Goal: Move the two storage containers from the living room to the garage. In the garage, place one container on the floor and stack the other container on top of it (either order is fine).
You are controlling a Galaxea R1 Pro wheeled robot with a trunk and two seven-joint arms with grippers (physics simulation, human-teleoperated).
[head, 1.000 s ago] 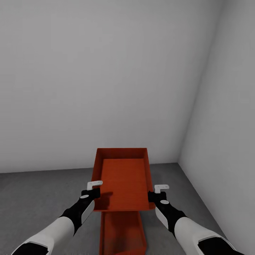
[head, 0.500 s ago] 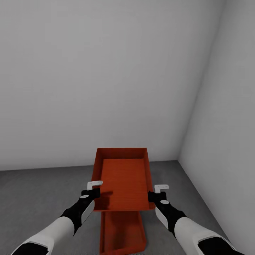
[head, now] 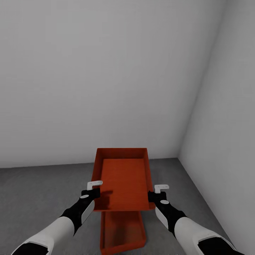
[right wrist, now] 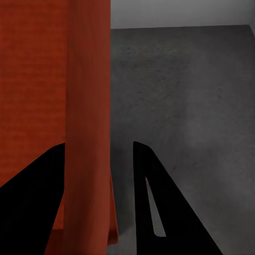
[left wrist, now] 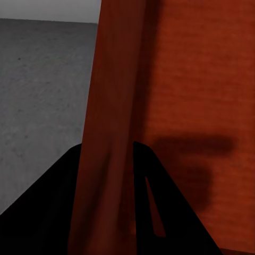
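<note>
Orange-red, the upper container point(head: 122, 179) hangs between us: our left end effector point(head: 92, 188) clamps its left wall, our right end effector point(head: 158, 193) its right wall. Beneath, nearer us, the second container point(head: 122, 232) rests on the grey concrete floor point(head: 39, 191).

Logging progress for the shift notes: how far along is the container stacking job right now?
Done: one storage container already sits on the grey concrete floor by the white walls. In hand: the other container is held above it, with the left pincer and right pincer each clamped on a side wall. Left: lower it onto the floor container and release.
</note>
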